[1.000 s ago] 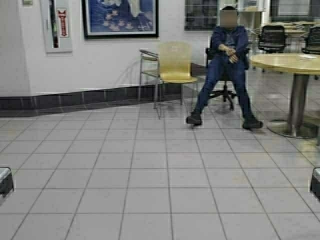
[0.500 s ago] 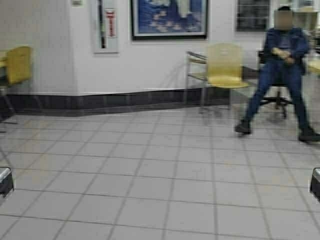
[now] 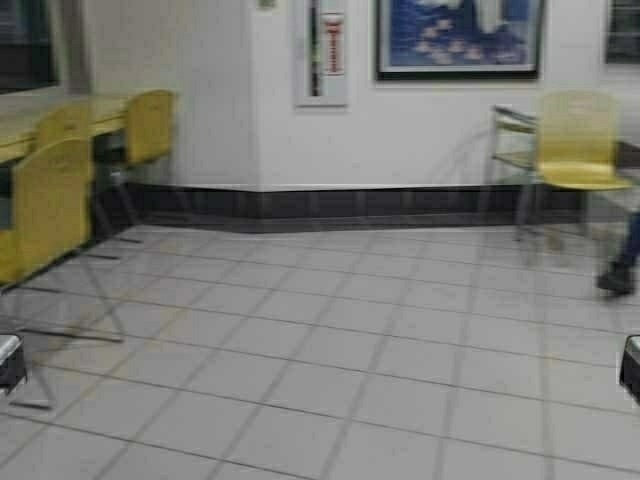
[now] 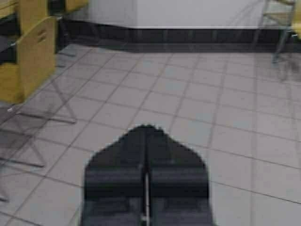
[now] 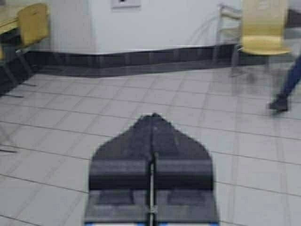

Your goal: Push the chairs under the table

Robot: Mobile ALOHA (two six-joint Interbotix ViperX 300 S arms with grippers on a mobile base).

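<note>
Standing behind the bot rn. Over at about 9 o'clock the chairs [image 3: 45,205] are lined up along the table [image 3: 30,118], nearest one sticking well out onto the tiles w/ its thin chrome legs splayed toward us, two more further back at roughly 10 o'clock. The table edge is only just in sight there, so can't tell how much gap is under it.

Left gripper [image 4: 146,176] hangs low at the near left, fingers pressed together, holding nothing. Right gripper [image 5: 151,174] same deal on the near right, pinched closed and empty. Both well apart from any chair, nothing touching.

What could go wrong imo:
- those skinny legs are hard to see against the floor, so the base could clip one at 9 o'clock while closing in and spin the chair instead of pushing it straight
- pushing high on the curved back w/ closed fingers, the chair could tip or skid sideways on the tiles
- off-centre contact = chair goes in crooked and jams a leg on the next one

Further right, at 1 o'clock, a spare chair [image 3: 580,140] sits by the wall, not at the table, and at 3 o'clock a person's foot [image 3: 616,281] pokes in. Wide turn that way could get close to it.
</note>
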